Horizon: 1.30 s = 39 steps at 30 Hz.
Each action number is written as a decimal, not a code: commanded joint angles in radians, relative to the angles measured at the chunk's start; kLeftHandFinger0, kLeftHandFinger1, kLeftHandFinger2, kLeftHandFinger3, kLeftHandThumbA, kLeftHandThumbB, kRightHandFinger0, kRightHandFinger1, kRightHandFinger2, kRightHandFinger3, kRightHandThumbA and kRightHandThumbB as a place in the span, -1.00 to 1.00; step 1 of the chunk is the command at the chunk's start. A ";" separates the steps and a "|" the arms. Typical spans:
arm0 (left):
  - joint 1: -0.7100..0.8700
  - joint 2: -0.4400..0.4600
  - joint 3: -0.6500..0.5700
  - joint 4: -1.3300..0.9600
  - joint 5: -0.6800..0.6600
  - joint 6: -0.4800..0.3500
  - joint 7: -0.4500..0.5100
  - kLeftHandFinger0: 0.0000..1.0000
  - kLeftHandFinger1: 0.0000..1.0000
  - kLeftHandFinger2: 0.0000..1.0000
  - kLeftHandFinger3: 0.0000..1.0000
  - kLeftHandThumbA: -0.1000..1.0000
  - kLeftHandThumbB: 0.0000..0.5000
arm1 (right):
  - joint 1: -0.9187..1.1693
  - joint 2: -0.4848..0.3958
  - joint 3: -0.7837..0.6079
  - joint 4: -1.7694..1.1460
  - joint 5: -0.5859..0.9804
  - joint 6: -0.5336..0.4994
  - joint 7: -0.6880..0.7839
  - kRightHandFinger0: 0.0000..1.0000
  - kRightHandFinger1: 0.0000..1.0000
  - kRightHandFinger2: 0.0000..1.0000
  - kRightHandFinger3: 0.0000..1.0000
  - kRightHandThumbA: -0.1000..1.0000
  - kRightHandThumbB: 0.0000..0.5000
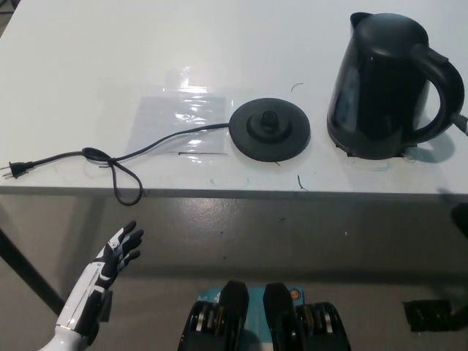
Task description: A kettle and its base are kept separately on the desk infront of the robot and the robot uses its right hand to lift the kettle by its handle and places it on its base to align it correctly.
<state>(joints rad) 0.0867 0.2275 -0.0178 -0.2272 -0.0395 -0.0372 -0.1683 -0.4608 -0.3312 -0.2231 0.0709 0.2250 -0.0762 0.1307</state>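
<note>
Hovering below the desk's near edge at lower left: white left hand [118, 249], fingers spread apart, holding nothing. Lying above it on the white desk [88, 58], near the left edge: two-pin plug [10, 172], with the black cord [117, 167] looping just over the front edge and then running right across a shiny clear plastic sheet [179, 117]. Sitting at mid-desk, close to the front edge: round black kettle base [270, 131], its centre connector facing up, bare desk lying open behind it. Standing upright just right of the base, not touching it: black kettle [380, 88], handle [443, 88] pointing right. Showing no readable writing or brand anywhere. Barely peeking in at the right border beside the kettle's handle: dark right hand [461, 219], state impossible to tell.
</note>
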 commanded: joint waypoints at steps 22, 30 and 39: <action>-0.038 0.026 0.001 0.007 -0.004 -0.010 -0.024 1.00 1.00 1.00 1.00 1.00 -0.22 | -0.254 0.003 0.046 0.461 -0.019 -0.057 0.015 1.00 1.00 1.00 1.00 1.00 0.66; -0.044 0.023 -0.002 0.007 -0.014 -0.009 -0.025 1.00 1.00 1.00 1.00 1.00 -0.28 | -0.254 0.002 0.029 0.497 0.007 -0.058 0.030 1.00 1.00 1.00 1.00 0.95 0.74; -0.054 0.027 -0.003 0.003 -0.015 -0.006 -0.029 1.00 1.00 1.00 1.00 1.00 -0.26 | -0.275 0.069 -0.051 0.468 -0.011 -0.122 -0.153 -0.43 -0.48 -0.29 -0.28 -0.05 0.47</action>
<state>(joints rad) 0.0516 0.2354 -0.0183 -0.2085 -0.0410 -0.0365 -0.1714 -0.6587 -0.3076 -0.2057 0.5769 0.2093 -0.0965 0.1264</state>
